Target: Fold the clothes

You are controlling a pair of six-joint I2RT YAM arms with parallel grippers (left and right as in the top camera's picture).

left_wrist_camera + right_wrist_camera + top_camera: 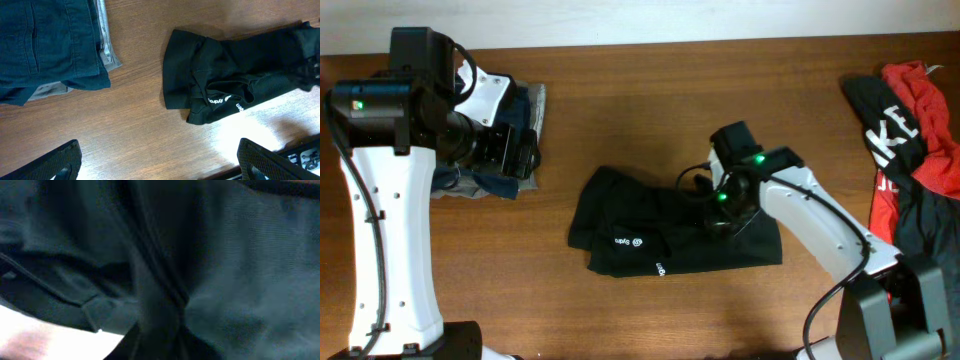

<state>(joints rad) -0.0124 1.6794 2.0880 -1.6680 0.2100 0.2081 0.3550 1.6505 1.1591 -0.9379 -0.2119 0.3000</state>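
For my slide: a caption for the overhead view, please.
Right claw on crumpled black shirt; left claw above folded stack.

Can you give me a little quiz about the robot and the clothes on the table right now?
1. True or false: the black shirt lies crumpled in the middle of the table, with its white logo showing.
2. Where is the red garment? A) at the table's edge on the robot's right B) under the left arm C) on top of the black shirt
3. Which arm's gripper is down at the black shirt?
Key: 1 true. 2 A. 3 the right gripper.
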